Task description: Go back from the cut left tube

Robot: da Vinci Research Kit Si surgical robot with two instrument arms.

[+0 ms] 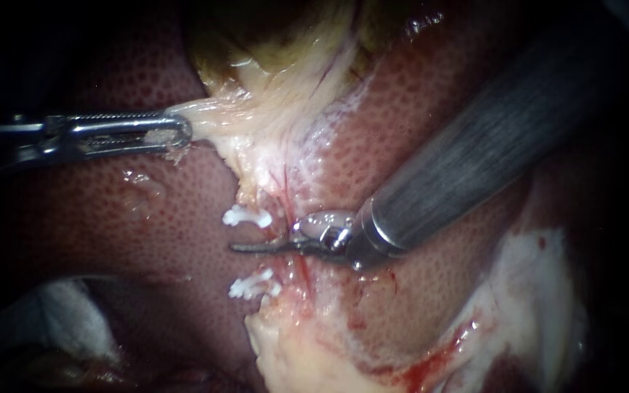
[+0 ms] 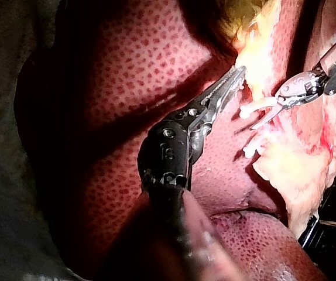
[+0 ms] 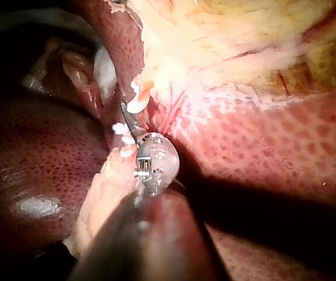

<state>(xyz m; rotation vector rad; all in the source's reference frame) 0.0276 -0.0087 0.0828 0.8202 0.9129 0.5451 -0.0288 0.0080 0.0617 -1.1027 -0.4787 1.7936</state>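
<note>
My left instrument (image 1: 180, 135) has its jaws clamped on pale tissue (image 1: 256, 116), probably pulling it sideways to keep the left tube (image 1: 284, 200) taut. That tube is cut through between two clips (image 1: 245, 216). The thin jaws of my right instrument (image 1: 236, 248) lie together in the gap between the clips, apparently gripping nothing and free to withdraw.

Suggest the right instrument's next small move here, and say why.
Probably draw the right instrument straight back along its shaft: its shut tip lies between the upper clip and lower clip, and the left instrument holds the pale tissue taut.
</note>
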